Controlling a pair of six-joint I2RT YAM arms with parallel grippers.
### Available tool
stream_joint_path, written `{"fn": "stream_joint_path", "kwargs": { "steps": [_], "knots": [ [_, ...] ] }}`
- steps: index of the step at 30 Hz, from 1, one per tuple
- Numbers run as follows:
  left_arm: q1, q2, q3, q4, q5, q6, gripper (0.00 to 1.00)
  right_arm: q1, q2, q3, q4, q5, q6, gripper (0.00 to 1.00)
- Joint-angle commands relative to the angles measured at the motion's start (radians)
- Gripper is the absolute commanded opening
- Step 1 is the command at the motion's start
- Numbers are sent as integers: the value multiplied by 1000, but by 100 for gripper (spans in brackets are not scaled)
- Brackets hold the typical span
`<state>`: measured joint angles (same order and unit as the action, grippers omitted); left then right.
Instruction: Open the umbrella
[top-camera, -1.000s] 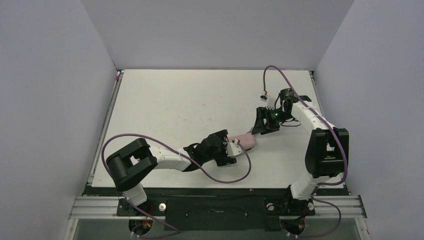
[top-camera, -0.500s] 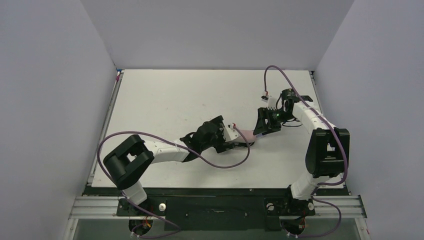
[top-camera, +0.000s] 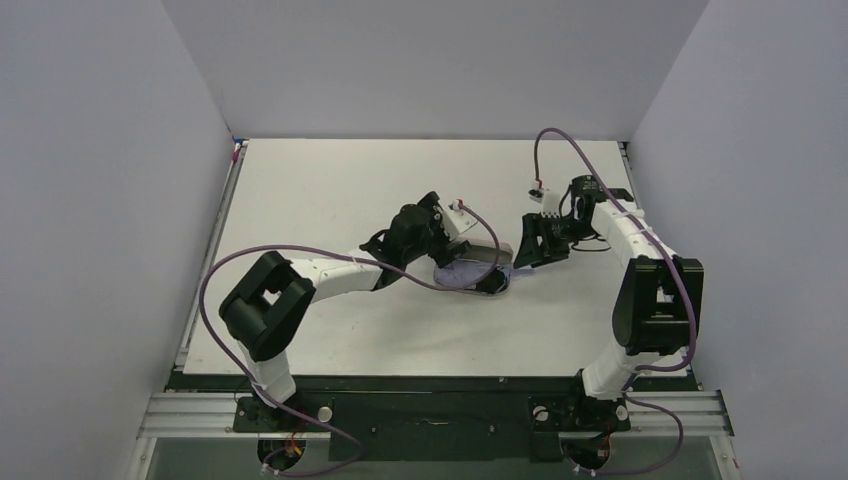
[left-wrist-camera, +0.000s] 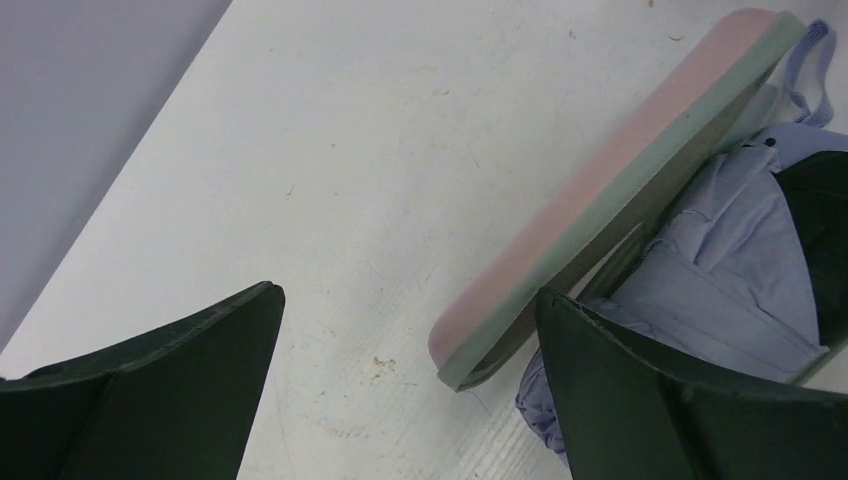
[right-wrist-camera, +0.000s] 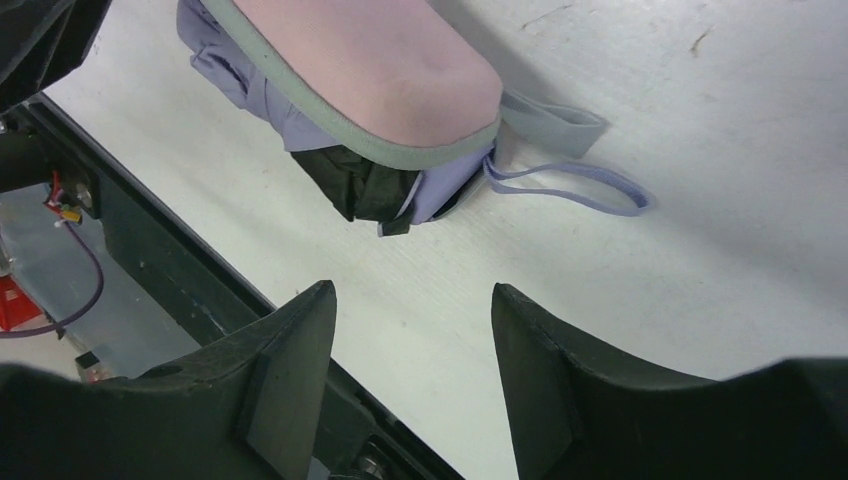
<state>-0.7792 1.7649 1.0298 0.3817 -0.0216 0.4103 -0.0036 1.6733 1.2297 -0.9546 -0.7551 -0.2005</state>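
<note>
One umbrella (top-camera: 462, 272) is seen, folded and bunched, lying on the table (top-camera: 330, 190) a little right of centre, inside one oval hinged case (top-camera: 478, 254) whose pink lid with a pale green rim stands raised over it. In the left wrist view the lavender canopy (left-wrist-camera: 720, 270) spills out beneath the lid (left-wrist-camera: 610, 180), with a patch of black fabric at the right edge. In the right wrist view one lavender strap (right-wrist-camera: 580, 185) loops out onto the table from the end of the case, beside black folds (right-wrist-camera: 360, 185).

Two arms are counted, each with one gripper. The left gripper (top-camera: 470, 262) is placed over the case from the left — its jaws are spread wide, and nothing is clasped between them; one finger (left-wrist-camera: 690, 400) sits close against the canopy and the lid's end, though contact cannot be judged. The right gripper (top-camera: 528, 255) is held just right of the case, its jaws partly parted and empty — the fingers (right-wrist-camera: 290, 385) hang above bare table, apart from the strap.

Two purple cables (top-camera: 560, 150) are seen, one along each arm.
</note>
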Motion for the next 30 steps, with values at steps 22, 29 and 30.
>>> {"fn": "stream_joint_path", "kwargs": {
  "steps": [22,29,30],
  "knots": [
    [154,223,279,-258,188,-355,88,175,74,111,333,121,48,58],
    [187,244,298,-283,178,-388,83,181,162,125,337,75,47,54],
    [189,239,294,-283,181,-388,83,182,168,123,337,79,44,52]
  ]
}}
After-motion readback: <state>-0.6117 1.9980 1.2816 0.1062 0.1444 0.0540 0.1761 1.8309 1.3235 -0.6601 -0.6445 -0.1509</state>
